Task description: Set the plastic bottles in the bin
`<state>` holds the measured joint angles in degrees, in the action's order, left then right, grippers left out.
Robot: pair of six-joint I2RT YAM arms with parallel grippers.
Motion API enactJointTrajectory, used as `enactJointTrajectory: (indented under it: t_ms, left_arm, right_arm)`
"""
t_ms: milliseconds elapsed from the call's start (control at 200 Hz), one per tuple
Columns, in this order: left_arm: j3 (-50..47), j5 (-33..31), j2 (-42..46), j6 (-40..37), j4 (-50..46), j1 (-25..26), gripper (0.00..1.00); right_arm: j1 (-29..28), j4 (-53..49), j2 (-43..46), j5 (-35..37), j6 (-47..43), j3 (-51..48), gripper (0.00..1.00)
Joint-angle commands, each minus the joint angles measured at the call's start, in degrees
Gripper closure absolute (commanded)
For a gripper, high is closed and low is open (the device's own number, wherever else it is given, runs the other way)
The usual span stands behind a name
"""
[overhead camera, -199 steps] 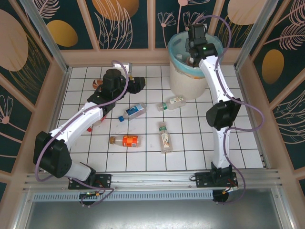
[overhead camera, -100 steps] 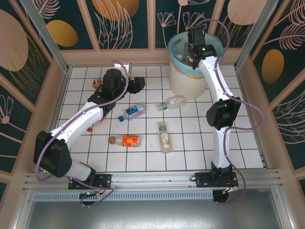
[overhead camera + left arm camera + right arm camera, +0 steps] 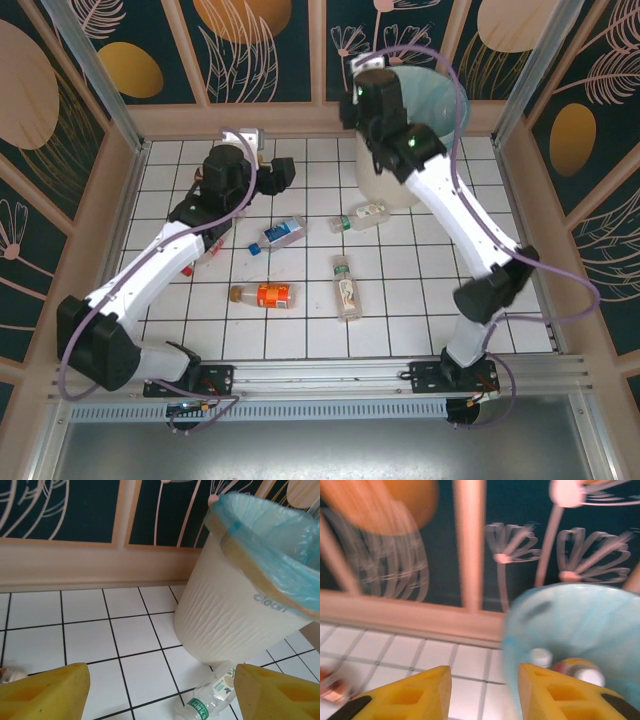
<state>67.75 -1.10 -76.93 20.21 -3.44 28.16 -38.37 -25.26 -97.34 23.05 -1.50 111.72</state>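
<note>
Bin [image 3: 385,188]: round and white with a ribbed wall, lined with a light blue bag, stood at the far edge of the white-tiled desk [image 3: 420,300].
Bottles on desk: a blue-labelled bottle [image 3: 281,235], an orange-labelled bottle [image 3: 265,295] and a green-labelled bottle [image 3: 346,287] are laid flat; a clear bottle [image 3: 360,216] is laid just beside the bin's foot.
Bottles in bin: blurred caps [image 3: 577,670] are seen inside the bag.
Left hand [image 3: 162,680]: spread wide, nothing held.
Right hand [image 3: 485,680]: fingers parted, nothing between them, beside the bin's rim.

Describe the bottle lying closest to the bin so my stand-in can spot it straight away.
Find the white bin with the blue liner at the far edge of the tiled table. At its foot, on the near side, lies a clear bottle. Unlike the blue-labelled bottle to its left, it has a green band and a white-and-green label.
</note>
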Motion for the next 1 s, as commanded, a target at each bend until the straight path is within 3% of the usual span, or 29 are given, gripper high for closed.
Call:
enactJointTrajectory:
  t_ms: [0, 160, 485, 661, 766, 996]
  left_arm:
    - [1.0, -4.5, 5.8, 1.8, -7.0, 0.4, 0.23]
    - [-5.8, -12.3, 15.1, 6.2, -16.8, 0.4, 0.20]
    - [-22.2, -15.7, 31.2, 22.2, -31.4, 0.4, 0.19]
    - [-27.3, -13.6, 36.9, 29.9, -33.6, 0.3, 0.19]
    - [-29.4, -14.8, 38.8, 34.7, -34.7, 0.3, 0.19]
    - [-31.8, -19.8, 39.4, 38.1, -38.6, 0.4, 0.19]
  right_arm:
    - [-3.5, 15.8, 7.6, -5.5, -7.8, -14.7, 0.57]
    - [-9.9, 24.0, 14.4, -15.0, -11.2, -30.0, 0.50]
    - [-17.8, 19.9, 9.2, -31.1, -15.7, -37.0, 0.51]
    - [-19.5, 14.6, -0.6, -33.8, -9.5, -30.3, 0.50]
    - [-19.6, 12.7, -5.6, -36.6, -10.5, -28.3, 0.49]
    - [-19.9, 11.0, -16.0, -28.0, -20.4, -23.8, 0.47]
